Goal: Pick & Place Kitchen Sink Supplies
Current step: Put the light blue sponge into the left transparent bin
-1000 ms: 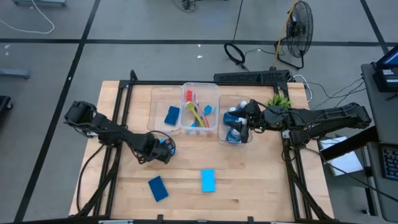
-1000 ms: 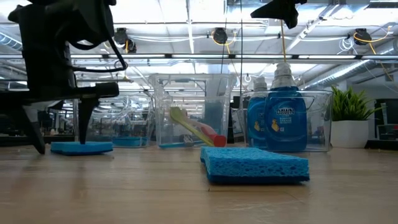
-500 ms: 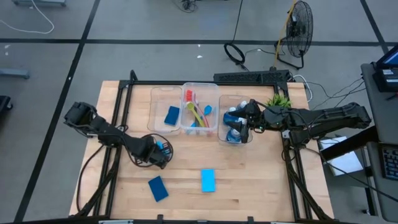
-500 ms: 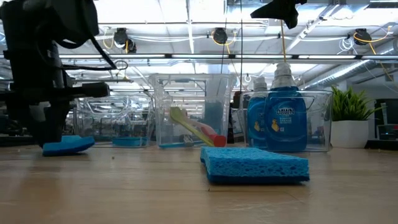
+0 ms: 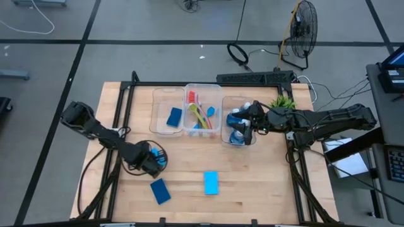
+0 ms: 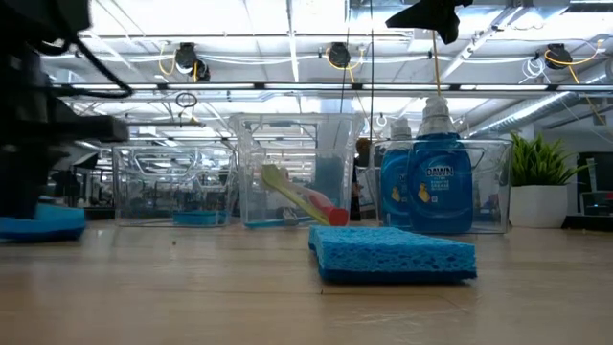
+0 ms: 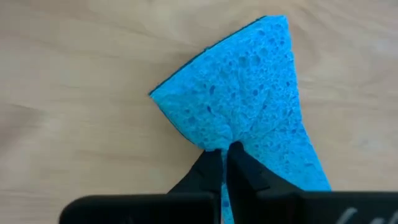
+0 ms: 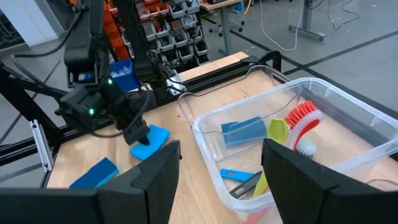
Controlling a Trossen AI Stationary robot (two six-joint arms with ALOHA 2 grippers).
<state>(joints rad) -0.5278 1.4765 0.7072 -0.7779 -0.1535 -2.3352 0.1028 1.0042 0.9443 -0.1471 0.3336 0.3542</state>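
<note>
From above: the left gripper [image 5: 153, 161] is carrying a sponge [image 5: 160, 159] just over the table's [image 5: 252, 183] left-centre, its fingers clenched on the foam. A darker sponge [image 5: 160, 191] is lying just in front of it, and a third sponge [image 5: 211, 183] is lying near the middle. Three clear bins are standing in a row at the back: the left bin [image 5: 168, 113] is holding a fourth sponge [image 5: 174, 116], the middle bin [image 5: 203, 113] is holding brushes [image 5: 201, 115], and the right bin [image 5: 238, 129] is holding bottles [image 5: 237, 133]. The right gripper [image 5: 251, 123] is hovering over the bottle bin, beside a plant [image 5: 283, 101].

From table height: the pinched sponge is showing at the far left, held just above the wood under the dark left arm. The middle sponge is filling the foreground, and two bottles are standing upright in their bin.

Left wrist view: only here is the grip plain, with two fingertips [image 7: 214, 168] closing together on the sponge's edge and creasing it while it is held just over the table.

Right wrist view: the right fingers [image 8: 158, 177] are standing spread and empty; beyond them the left gripper is showing on its sponge.
</note>
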